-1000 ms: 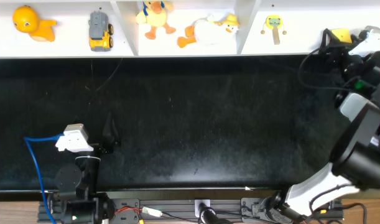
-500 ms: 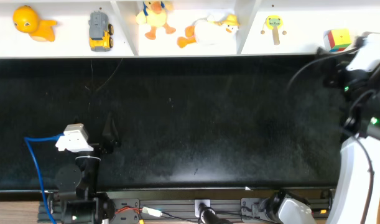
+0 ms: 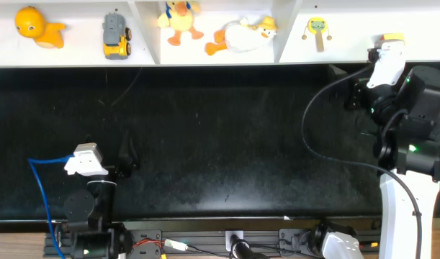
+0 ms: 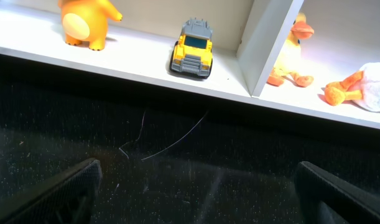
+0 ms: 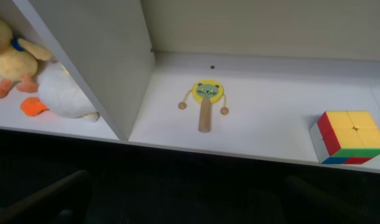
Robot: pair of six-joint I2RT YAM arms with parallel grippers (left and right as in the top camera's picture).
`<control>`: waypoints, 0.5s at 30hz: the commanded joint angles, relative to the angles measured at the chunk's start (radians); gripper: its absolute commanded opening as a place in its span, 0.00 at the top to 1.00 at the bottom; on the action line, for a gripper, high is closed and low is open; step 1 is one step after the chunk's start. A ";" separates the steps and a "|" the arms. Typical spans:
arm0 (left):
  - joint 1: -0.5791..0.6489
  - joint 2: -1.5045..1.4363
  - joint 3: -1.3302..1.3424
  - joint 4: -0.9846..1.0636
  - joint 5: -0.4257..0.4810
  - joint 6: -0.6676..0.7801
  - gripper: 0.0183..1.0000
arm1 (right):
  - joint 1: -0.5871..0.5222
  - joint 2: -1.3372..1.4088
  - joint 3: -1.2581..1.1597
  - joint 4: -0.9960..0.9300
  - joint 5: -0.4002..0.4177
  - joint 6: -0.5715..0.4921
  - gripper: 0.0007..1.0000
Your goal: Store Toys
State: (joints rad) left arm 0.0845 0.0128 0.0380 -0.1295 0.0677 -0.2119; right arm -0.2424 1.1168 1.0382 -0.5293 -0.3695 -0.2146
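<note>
A multicoloured cube (image 5: 348, 137) stands on the white shelf (image 5: 270, 127) in its right compartment, beside a small green-faced rattle (image 5: 205, 102). My right gripper (image 5: 190, 208) is open and holds nothing, drawn back over the black mat in front of that compartment. From above, the cube (image 3: 391, 37) peeks out past the right gripper (image 3: 360, 90). The left gripper (image 4: 199, 199) is open and empty, low over the mat and facing a yellow truck (image 4: 193, 46). In the top view the left gripper (image 3: 126, 155) rests near the left front.
The shelf (image 3: 220, 57) along the back also holds an orange duck (image 3: 36, 25), the truck (image 3: 117, 36), a yellow duck plush (image 3: 180, 18) and a white duck plush (image 3: 241, 36). Upright dividers split it. A blue cable (image 3: 39, 180) loops by the left arm.
The right gripper was at the cube in the shelf's right end; it has let go, backed off and swung left. The cube stays on the shelf. The left arm has not moved.
</note>
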 commanded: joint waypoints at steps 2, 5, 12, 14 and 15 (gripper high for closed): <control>-0.006 -0.010 -0.008 0.006 0.006 -0.021 0.00 | 0.000 0.026 0.005 -0.003 -0.003 -0.010 0.00; -0.006 -0.010 -0.008 0.006 0.006 -0.021 0.00 | 0.000 0.042 0.005 -0.003 -0.003 -0.010 0.00; -0.006 -0.010 -0.008 0.006 0.006 -0.021 0.00 | 0.001 0.031 0.004 -0.112 0.113 -0.019 0.01; -0.006 -0.010 -0.008 0.006 0.006 -0.021 0.00 | 0.001 0.013 0.004 -0.109 0.161 -0.018 0.01; -0.006 -0.011 -0.008 0.005 0.006 -0.021 0.00 | 0.001 0.000 0.004 -0.109 0.172 -0.018 0.01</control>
State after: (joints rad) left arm 0.0845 0.0128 0.0380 -0.1295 0.0677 -0.2119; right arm -0.2424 1.1625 1.0378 -0.6434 -0.2630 -0.2234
